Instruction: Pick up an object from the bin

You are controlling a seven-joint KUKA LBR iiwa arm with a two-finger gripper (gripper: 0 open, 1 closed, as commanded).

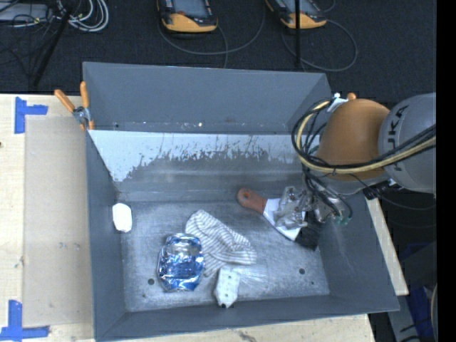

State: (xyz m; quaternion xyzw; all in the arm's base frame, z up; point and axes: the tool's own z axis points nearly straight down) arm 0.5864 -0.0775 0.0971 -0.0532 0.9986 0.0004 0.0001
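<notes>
While cables [85,6] litter the far floor [399,27], the grey bin [206,98] holds a striped cloth [217,241], foil packet [180,262] and brown-handled tool [251,199]. The gripper [296,216] hangs at that tool, right; its grasp cannot be told.

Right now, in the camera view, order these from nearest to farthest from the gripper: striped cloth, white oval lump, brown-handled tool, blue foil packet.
From the gripper:
1. brown-handled tool, right beside it.
2. striped cloth, bin middle.
3. blue foil packet, lower left.
4. white oval lump, left wall.

A striped cloth [219,239] lies beside a blue foil packet [181,262] (crumpled), white lump [122,217] apart.
</notes>
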